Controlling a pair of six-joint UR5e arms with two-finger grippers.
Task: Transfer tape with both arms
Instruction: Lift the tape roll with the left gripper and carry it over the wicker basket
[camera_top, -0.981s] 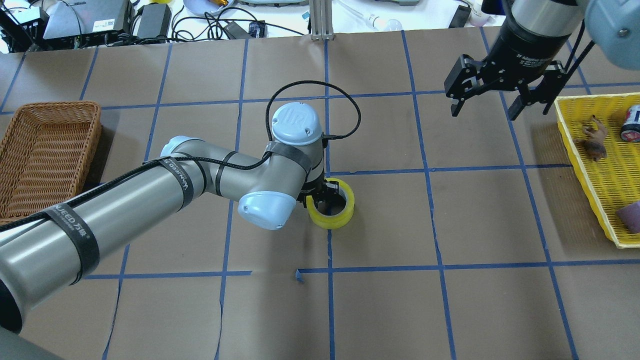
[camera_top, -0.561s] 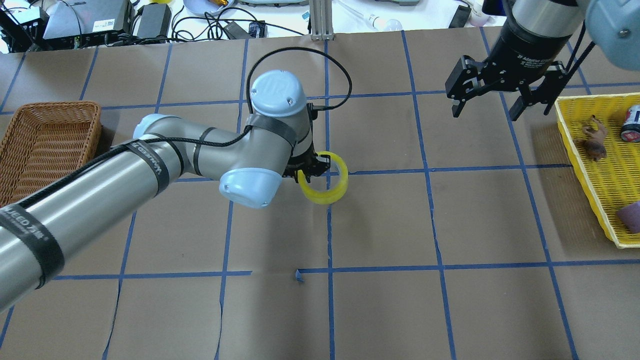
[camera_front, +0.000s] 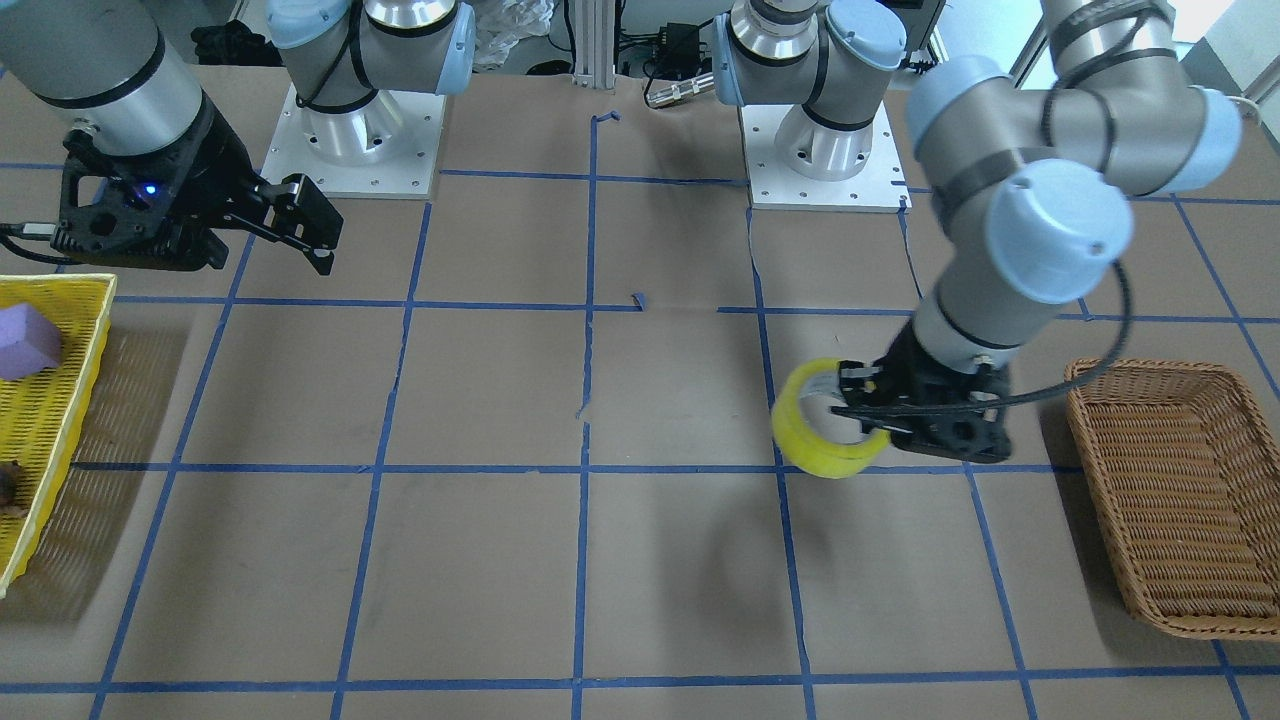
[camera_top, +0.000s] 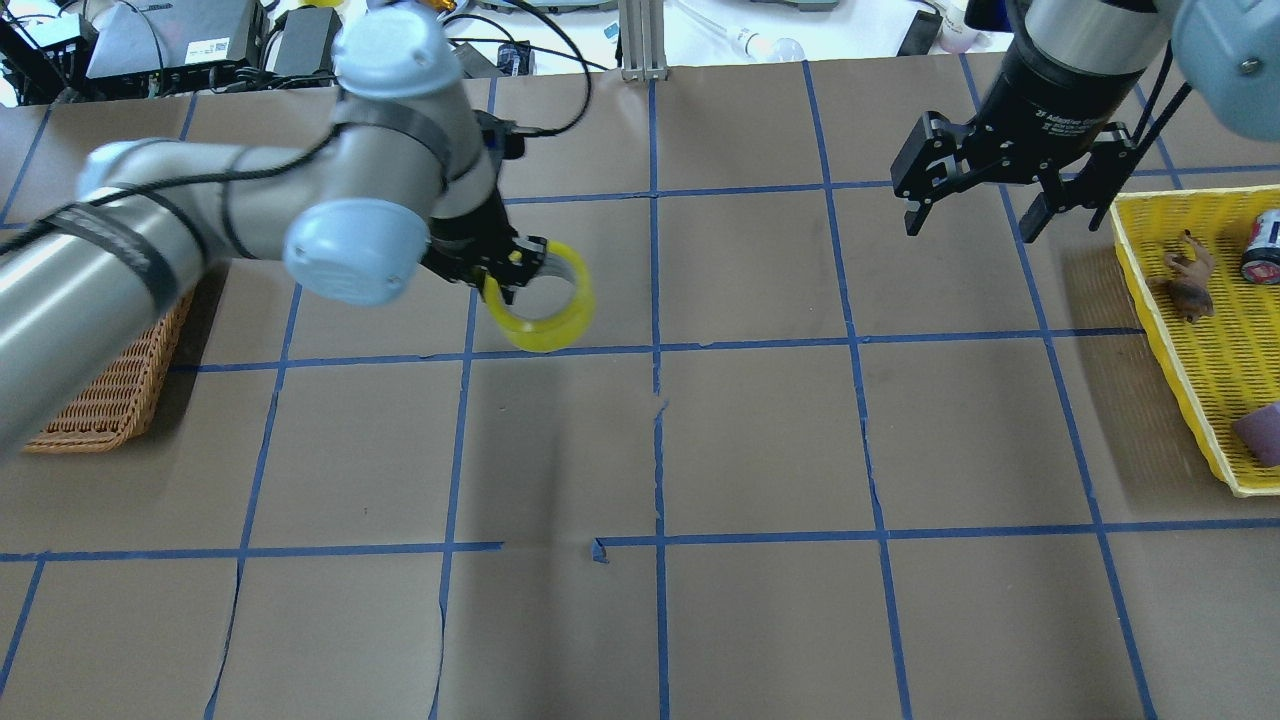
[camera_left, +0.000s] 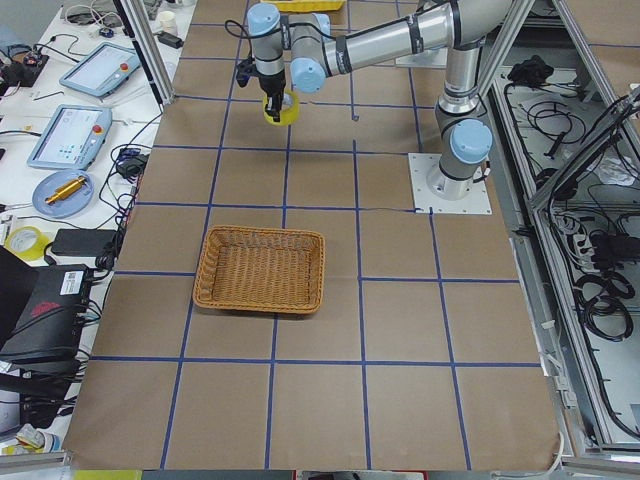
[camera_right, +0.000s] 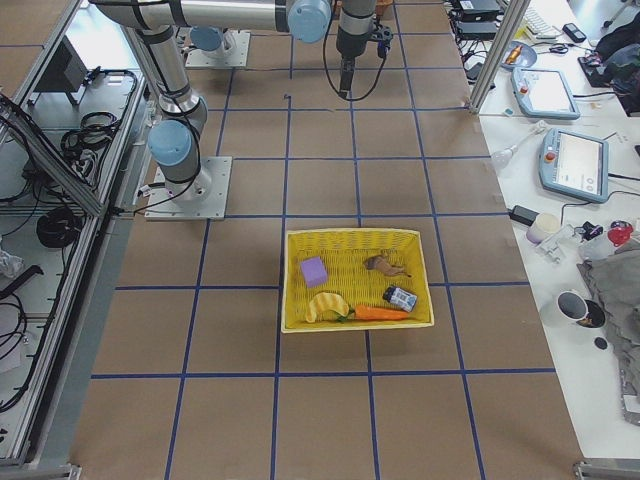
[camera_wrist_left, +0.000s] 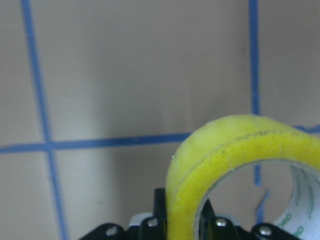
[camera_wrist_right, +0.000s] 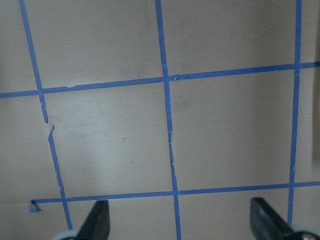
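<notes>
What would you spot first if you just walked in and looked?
The bright yellow ring-shaped roll of tape jumps out first, pinched in the left arm's black tool above the brown table. On the other side, the right arm's black tool hangs open beside a yellow plastic basket.

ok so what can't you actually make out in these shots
Left wrist view: the tape runs off the bottom and right edges; the left claw is mostly below frame.
Overhead view: the left arm covers most of the wicker basket; the right edge cuts the yellow tray.
Right wrist view: the right claw shows only its fingertips, at the bottom edge.
Exterior left view: the tape grip is too small to judge.
</notes>
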